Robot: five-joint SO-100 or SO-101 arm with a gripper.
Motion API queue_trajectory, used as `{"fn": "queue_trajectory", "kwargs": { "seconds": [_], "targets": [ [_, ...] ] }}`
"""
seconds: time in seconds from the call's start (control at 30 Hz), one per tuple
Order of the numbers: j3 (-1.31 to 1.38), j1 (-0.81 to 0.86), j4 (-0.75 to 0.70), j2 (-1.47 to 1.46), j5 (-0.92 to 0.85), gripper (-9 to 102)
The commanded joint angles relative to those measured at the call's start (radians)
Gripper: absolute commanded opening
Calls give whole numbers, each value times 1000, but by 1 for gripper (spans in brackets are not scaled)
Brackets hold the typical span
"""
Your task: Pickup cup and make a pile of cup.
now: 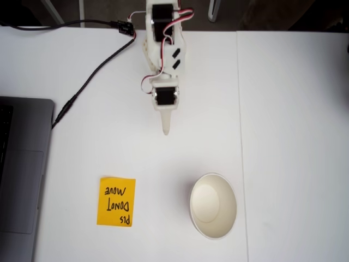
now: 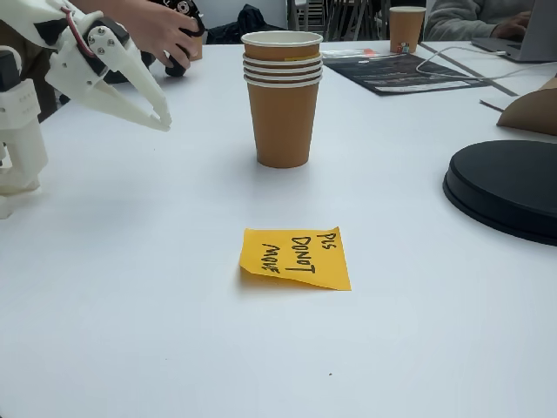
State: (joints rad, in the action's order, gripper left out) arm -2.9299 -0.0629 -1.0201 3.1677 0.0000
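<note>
A pile of cups [image 2: 282, 96] stands upright on the white table [image 2: 130, 331]: several brown paper cups nested together, with white rolled rims. From above, in a fixed view, it shows as one round cup mouth [image 1: 212, 206] with a cream inside. My white gripper [image 1: 166, 130] hangs over the table well behind the pile, apart from it. It is shut with nothing between its fingers. From the side, in a fixed view, the gripper [image 2: 164, 122] is left of the pile, with its fingers meeting at the tips.
An orange sticky note [image 1: 116, 201] lies beside the pile. A grey laptop [image 1: 22, 174] is at the left edge, with a black cable [image 1: 92, 71] behind it. From the side, in a fixed view, I see a black round disc [image 2: 509, 187], a person's hand [image 2: 161, 30] and another cup [image 2: 407, 26].
</note>
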Motion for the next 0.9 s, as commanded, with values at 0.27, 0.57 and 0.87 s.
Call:
{"fn": "queue_trajectory", "kwargs": {
  "seconds": [0.27,0.57,0.87],
  "targets": [
    [9,-5,-137,95,15,-7],
    [9,-5,-155,106,15,-7],
    [12,-5,-199,110,17,-7]
  ]
}}
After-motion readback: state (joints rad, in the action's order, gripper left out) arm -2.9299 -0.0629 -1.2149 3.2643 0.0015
